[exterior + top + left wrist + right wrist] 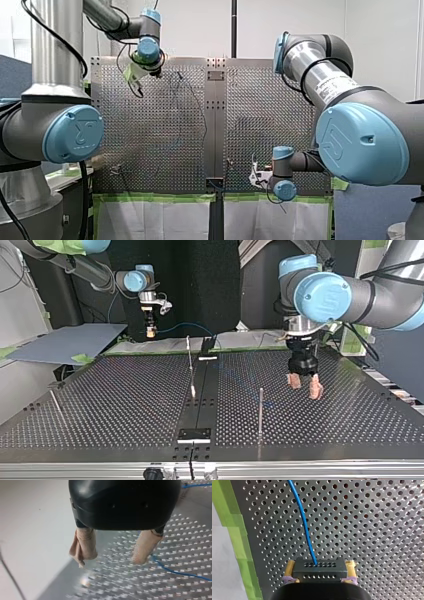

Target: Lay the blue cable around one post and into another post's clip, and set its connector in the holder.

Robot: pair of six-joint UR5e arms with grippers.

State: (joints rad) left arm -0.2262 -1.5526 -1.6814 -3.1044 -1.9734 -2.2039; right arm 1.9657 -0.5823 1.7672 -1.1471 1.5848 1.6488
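1. Perforated steel table point(110, 395), dull grey and dotted with even round holes, fills the lower half of the top view. Green tape point(235, 545) edges it.
2. My right gripper point(150, 331), upper left of the top view, is clamped on the connector point(319, 573). It is a black boxy block with rows of small holes, pinched between yellow pads point(290, 566).
3. The blue cable point(304, 522), thin and glossy, leaves the connector's face and curves away over the plate.
4. My left gripper point(305, 386), centre right of the top view, hangs spread wide with nothing between its beige, cloth-like pads point(85, 546). The cable passes just beside one fingertip; contact cannot be judged.
5. A slim metal post point(260, 410) stands lower centre; no loop round it can be made out.
6. By this showing the job looks early: routing, clipping and seating the connector all appear left to do.
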